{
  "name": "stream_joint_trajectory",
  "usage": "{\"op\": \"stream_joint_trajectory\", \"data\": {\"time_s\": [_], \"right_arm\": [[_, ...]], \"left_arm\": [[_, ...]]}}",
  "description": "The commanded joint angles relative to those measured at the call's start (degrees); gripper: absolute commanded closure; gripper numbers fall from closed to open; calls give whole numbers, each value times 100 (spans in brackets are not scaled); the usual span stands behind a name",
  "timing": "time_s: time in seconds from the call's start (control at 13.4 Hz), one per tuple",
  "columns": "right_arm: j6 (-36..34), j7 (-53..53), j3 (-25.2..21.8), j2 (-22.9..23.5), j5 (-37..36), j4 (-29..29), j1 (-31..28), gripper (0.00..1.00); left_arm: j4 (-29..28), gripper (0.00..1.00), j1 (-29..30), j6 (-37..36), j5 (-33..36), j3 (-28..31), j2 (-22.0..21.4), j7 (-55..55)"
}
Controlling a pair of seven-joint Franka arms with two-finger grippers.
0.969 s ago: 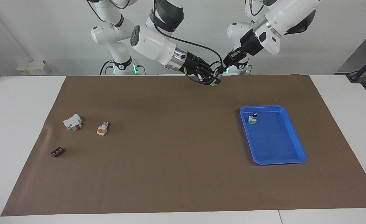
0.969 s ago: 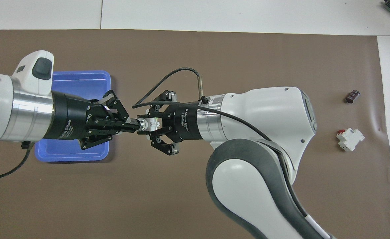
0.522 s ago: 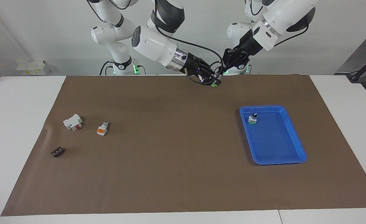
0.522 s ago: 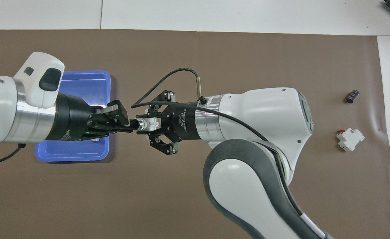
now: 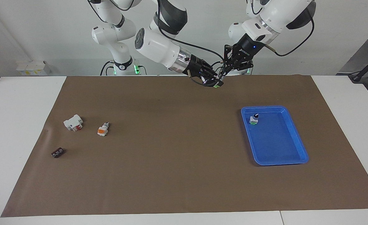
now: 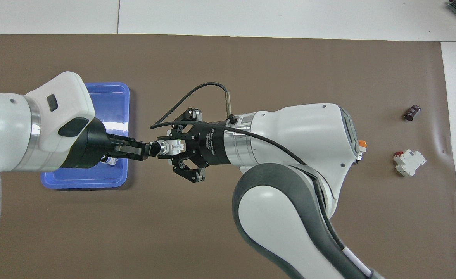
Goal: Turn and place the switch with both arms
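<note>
Green-ended switch (image 5: 216, 83) held in air over the brown mat (image 5: 171, 156), body clamped in right gripper (image 6: 175, 147) fingers, left gripper (image 6: 150, 149) fingers pinched on its black knob, blue tray (image 5: 296, 137) with second switch (image 5: 254, 119) nearby.

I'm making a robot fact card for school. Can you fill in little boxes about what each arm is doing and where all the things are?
right gripper: shut on the switch, up in the air over the brown mat
left gripper: shut on the switch's black knob
blue tray: at the left arm's end, holds a second green-ended switch
orange-ended switch: on the mat, right arm's end
white block with red: beside the orange-ended switch
small dark part: farther from the robots than the white block
</note>
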Motion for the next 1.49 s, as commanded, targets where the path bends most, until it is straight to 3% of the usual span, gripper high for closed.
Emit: {"op": "stream_joint_trajectory", "data": {"time_s": [0.0, 1.42], "right_arm": [[-38, 34, 2, -99, -131, 4, -84, 100], [-29, 34, 2, -99, -131, 4, -93, 100]], "left_arm": [[-322, 100, 91, -35, 309, 81, -187, 1134], [-199, 100, 100, -131, 318, 151, -143, 4229]]}}
